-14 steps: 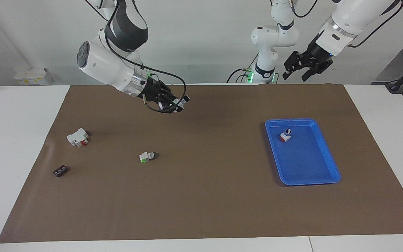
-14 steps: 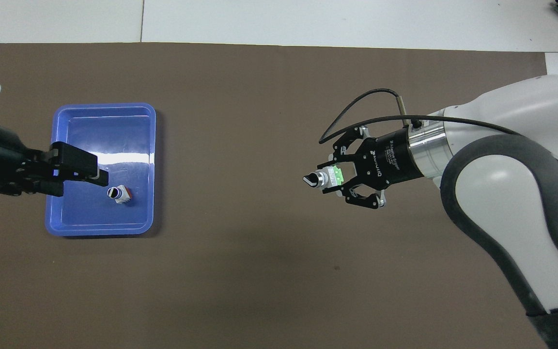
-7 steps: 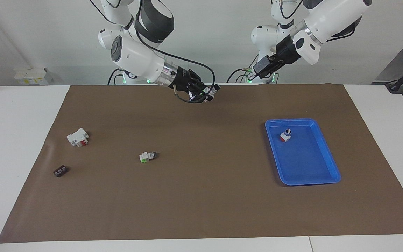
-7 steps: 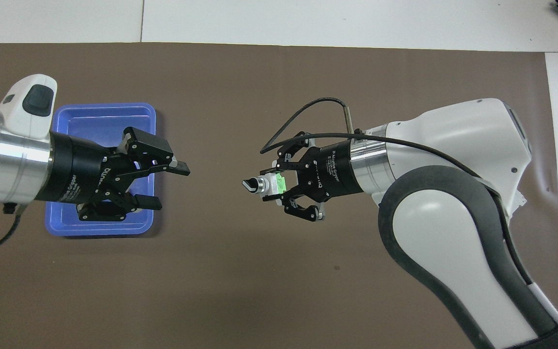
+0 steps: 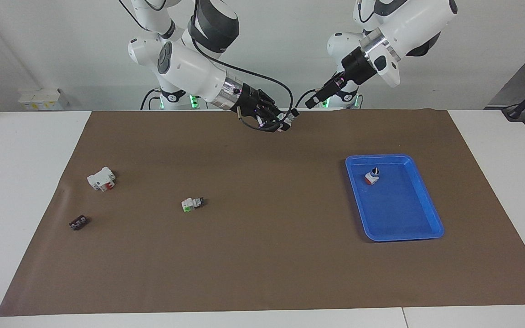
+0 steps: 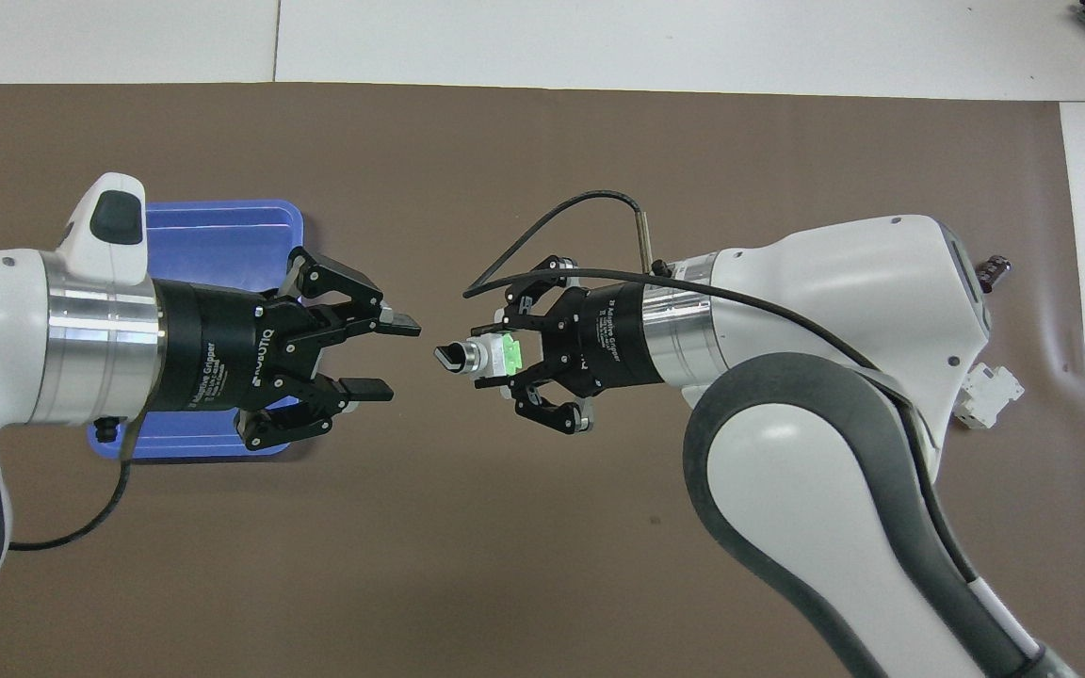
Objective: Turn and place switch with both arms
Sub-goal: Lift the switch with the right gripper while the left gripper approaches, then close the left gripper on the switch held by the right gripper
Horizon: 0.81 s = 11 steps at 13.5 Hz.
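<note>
The right gripper [image 6: 495, 363] pinches the white plastic selector switch with the green end and black knob [image 6: 484, 355], held aloft over the brown mat [image 5: 262, 255] at mid-table, knob toward the left gripper [image 6: 390, 358]. That gripper's fingers stand spread, just short of the knob; no contact shows. Judged status: pickup done; turning and placing remain. The blue plastic tray [image 5: 422, 228], toward the left arm's end, has open floor beside a small red-based knob switch [image 5: 372, 176].
</note>
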Each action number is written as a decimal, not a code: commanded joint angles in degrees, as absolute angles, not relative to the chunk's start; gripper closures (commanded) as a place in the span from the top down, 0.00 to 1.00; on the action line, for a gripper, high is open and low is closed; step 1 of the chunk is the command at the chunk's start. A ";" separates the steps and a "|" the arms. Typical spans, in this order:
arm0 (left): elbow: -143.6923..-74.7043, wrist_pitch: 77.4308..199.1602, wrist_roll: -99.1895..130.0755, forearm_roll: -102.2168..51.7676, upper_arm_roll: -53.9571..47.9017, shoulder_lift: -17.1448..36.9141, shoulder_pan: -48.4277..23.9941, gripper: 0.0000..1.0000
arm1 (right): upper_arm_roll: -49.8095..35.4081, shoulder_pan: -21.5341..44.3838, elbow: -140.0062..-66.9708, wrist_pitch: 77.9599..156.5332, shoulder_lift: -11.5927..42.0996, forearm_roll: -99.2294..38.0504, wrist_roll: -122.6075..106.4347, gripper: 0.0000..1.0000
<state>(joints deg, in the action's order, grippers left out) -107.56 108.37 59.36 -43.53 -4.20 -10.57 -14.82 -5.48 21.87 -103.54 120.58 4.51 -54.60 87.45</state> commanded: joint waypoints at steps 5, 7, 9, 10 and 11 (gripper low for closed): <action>-112.23 115.56 61.17 -44.65 -4.22 -12.83 -17.67 0.55 | -5.80 21.80 -103.89 122.17 4.57 -54.93 87.36 0.00; -113.55 118.11 61.79 -44.65 -4.66 -13.09 -18.28 0.55 | -5.80 21.80 -103.89 122.17 4.57 -54.93 87.36 0.00; -114.17 118.47 61.79 -44.65 -4.66 -13.45 -18.28 0.44 | -5.80 21.80 -103.89 122.17 4.57 -54.93 87.28 0.00; -114.26 118.91 61.79 -44.65 -4.66 -13.45 -18.37 0.40 | -5.80 21.80 -103.89 122.17 4.57 -54.93 87.28 0.00; -114.26 119.00 61.79 -44.65 -4.66 -13.36 -18.37 0.36 | -5.80 21.80 -103.89 122.17 4.57 -54.84 87.28 0.00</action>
